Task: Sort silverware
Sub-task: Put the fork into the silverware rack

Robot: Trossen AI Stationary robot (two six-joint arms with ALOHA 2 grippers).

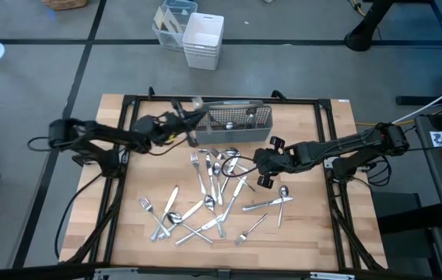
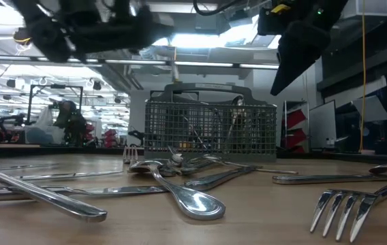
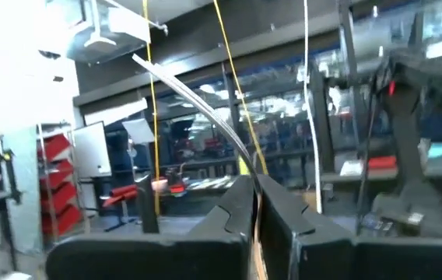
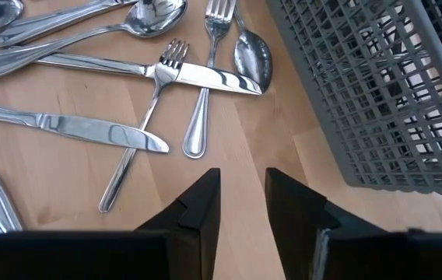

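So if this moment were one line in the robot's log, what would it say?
left end effector: shut on knife, near caddy | right end effector: open, above silverware | sorting unfinished

A grey mesh caddy stands at the upper middle of the wooden table (its handle shows in the low view). Above the table, on the grey floor, sit a white slatted bin and a clear container touching it, upper centre of the frame

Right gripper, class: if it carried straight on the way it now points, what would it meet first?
Probably bare table: the open right gripper aims between a knife and the mesh caddy; depth is unclear.
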